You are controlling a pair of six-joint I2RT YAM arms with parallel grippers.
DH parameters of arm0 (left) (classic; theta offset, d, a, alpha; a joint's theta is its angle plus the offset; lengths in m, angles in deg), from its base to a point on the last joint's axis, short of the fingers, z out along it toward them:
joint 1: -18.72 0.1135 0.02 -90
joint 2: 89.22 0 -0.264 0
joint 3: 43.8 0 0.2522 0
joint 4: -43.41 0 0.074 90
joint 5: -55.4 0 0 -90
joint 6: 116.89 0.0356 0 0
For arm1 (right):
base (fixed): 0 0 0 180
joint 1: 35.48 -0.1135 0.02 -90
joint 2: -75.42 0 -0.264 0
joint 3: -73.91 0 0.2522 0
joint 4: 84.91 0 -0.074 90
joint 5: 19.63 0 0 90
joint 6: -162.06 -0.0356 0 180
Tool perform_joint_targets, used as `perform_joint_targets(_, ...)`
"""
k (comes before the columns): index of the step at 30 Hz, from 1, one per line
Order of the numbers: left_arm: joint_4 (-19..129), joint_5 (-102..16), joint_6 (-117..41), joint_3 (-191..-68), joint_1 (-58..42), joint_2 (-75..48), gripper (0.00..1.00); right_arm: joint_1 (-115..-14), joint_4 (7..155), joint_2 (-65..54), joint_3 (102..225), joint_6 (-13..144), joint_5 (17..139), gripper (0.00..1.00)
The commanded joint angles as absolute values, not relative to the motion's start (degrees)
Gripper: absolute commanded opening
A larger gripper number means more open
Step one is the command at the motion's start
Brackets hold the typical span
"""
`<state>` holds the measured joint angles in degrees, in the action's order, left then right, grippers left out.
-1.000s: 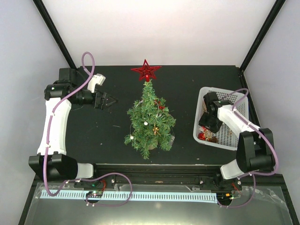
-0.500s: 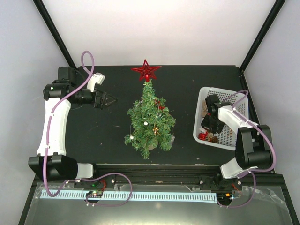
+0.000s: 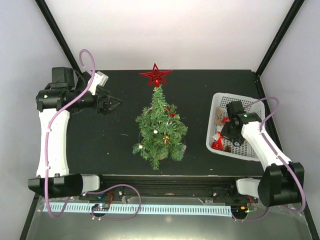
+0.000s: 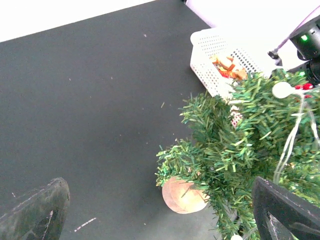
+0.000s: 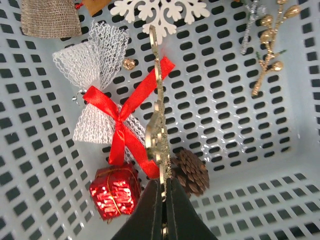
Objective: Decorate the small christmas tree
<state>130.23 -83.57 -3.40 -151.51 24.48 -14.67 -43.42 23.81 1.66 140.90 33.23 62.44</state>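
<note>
Your right gripper (image 5: 162, 182) has shifted inside the basket (image 3: 212, 122), pinching a gold ornament (image 5: 159, 100) | left gripper (image 3: 112, 104) spread, empty | tree (image 3: 160, 130) partly decorated.

Black surface (image 3: 110, 140): the small christmas tree (image 3: 161, 129) is stood centrally on its brown base (image 4: 182, 196); white basket (image 3: 212, 120) is set well apart, right

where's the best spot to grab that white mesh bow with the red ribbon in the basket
Probably the pinched waist at the red ribbon knot, from above, jaws across the narrow part: the white mesh bow lies flat on the basket floor and its mesh ends fan wide and look floppy. The right gripper is shut on a gold ornament.
</note>
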Motion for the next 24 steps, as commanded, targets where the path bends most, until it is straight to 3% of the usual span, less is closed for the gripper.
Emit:
perform_joint_targets(1,133.5,-82.7,-0.5,-156.6,24.2,-17.9,0.99,-43.1,19.5,6.8,142.4,34.9,61.0,0.01)
perform_joint_targets(10,138.1,-87.9,-1.9,-167.7,24.4,-21.5,0.99,-43.2,22.0,29.3,150.8,36.2,73.8,0.01)
perform_joint_targets(16,137.7,-92.9,-3.1,-181.9,24.6,-23.4,0.99,-43.3,29.5,37.7,155.4,38.6,95.4,0.01)
perform_joint_targets(21,139.0,-97.9,-1.6,-187.2,24.5,-25.0,0.99,-43.3,28.1,37.0,164.4,44.3,113.5,0.01)
perform_joint_targets(24,142.0,-107.4,2.0,-187.2,24.4,-27.0,0.97,-44.9,25.7,35.4,170.6,44.6,119.7,0.01)
